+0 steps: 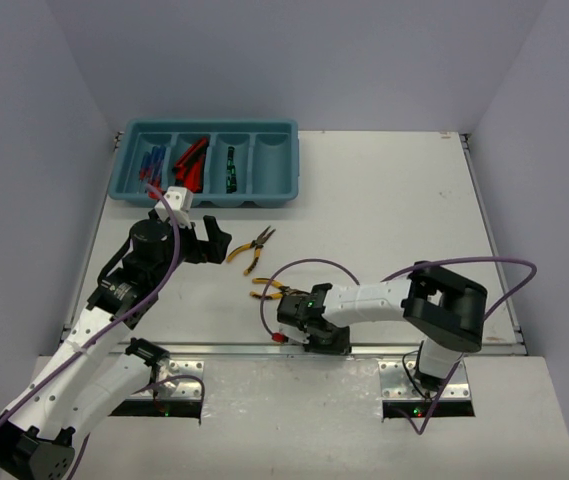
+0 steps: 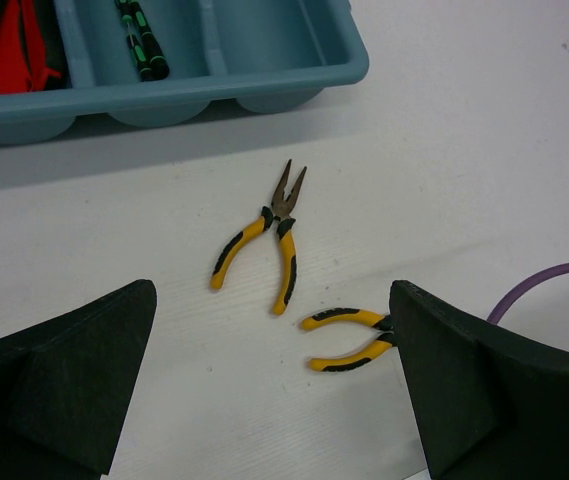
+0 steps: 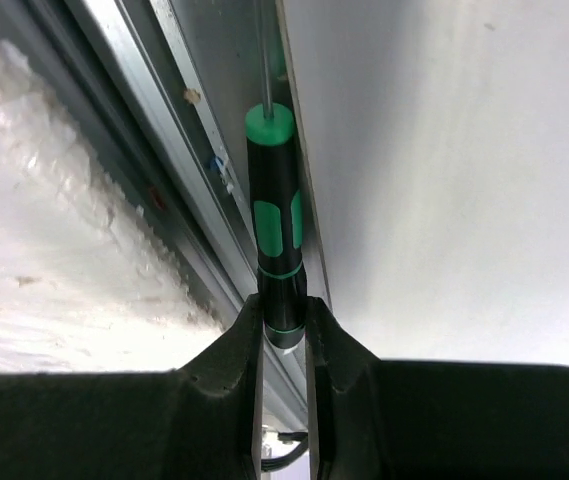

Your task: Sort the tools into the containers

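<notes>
The teal tray point(image 1: 293, 165) at the back left holds blue and red screwdrivers point(image 1: 151, 165), red-and-black utility knives point(image 1: 192, 163) and two black-and-green precision screwdrivers point(image 1: 231, 170) in separate containers. One pair of yellow-handled pliers point(image 1: 257, 248) lies on the table, and a second pair point(image 1: 268, 289) lies nearer, its head hidden by my right gripper point(image 1: 299, 322). That gripper is shut on another black-and-green precision screwdriver point(image 3: 276, 225) at the table's near edge. My left gripper point(image 2: 272, 296) hangs open above the pliers point(image 2: 269, 240), with nothing between its fingers.
An aluminium rail point(image 3: 179, 160) runs along the table's near edge right beside the held screwdriver. A purple cable point(image 1: 314, 265) loops over the table by the right arm. The tray's rightmost compartment point(image 1: 272, 165) has no tool in it.
</notes>
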Controlling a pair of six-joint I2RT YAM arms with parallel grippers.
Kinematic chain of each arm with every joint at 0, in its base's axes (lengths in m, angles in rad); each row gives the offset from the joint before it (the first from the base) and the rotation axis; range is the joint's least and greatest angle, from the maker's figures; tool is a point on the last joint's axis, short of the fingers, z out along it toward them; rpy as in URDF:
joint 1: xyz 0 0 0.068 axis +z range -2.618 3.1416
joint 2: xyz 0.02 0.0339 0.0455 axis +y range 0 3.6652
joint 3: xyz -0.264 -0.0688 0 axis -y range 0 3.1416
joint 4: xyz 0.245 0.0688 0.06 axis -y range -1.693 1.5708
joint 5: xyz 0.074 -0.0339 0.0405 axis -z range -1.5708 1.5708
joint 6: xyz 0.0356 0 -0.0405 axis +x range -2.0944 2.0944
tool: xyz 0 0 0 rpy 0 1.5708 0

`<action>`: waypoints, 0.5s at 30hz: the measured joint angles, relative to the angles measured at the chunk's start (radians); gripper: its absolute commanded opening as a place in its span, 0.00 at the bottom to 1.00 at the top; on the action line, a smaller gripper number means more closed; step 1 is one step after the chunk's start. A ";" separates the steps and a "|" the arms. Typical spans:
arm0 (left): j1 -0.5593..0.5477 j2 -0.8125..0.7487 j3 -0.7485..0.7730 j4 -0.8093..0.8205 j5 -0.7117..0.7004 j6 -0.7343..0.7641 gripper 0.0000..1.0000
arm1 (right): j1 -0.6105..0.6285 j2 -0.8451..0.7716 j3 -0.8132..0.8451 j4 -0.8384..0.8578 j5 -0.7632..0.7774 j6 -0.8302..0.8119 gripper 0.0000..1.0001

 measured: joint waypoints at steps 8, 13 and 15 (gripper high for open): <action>0.000 0.000 0.000 0.000 -0.010 0.000 1.00 | 0.002 -0.090 0.040 -0.032 0.028 0.004 0.00; 0.000 -0.008 0.000 0.000 -0.020 0.000 1.00 | 0.002 -0.155 0.063 -0.054 0.042 0.002 0.00; 0.000 -0.014 0.000 0.000 -0.026 0.000 1.00 | 0.002 -0.195 0.079 -0.061 0.046 -0.001 0.00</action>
